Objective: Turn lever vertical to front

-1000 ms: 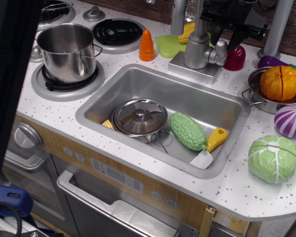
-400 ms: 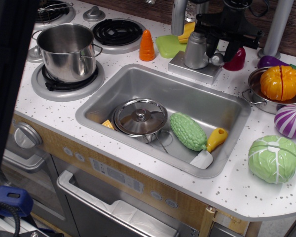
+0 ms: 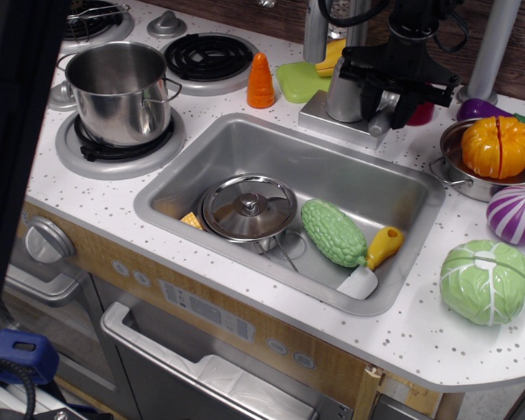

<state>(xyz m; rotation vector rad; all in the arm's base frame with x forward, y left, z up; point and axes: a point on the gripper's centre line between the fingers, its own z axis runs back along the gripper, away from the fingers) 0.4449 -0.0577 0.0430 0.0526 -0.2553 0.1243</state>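
The lever (image 3: 379,122) is a short silver-grey handle on the right side of the stubby faucet body (image 3: 343,92), behind the sink (image 3: 245,140). Its free end pokes out below my gripper, pointing down toward the front. My black gripper (image 3: 387,98) sits over the lever from above, with its fingers (image 3: 410,108) on either side of it, closed on it. The lever's joint is hidden by the gripper.
The tall faucet pipe (image 3: 316,26) rises behind the body. A dark red toy (image 3: 423,112) sits just right of the gripper. A bowl with an orange pumpkin (image 3: 497,147) stands further right. The sink holds a pot lid (image 3: 248,206), a green gourd (image 3: 332,232) and a spatula (image 3: 373,260).
My gripper has come down onto the lever and swung forward. The lever's end has moved from pointing up to pointing down toward the front.
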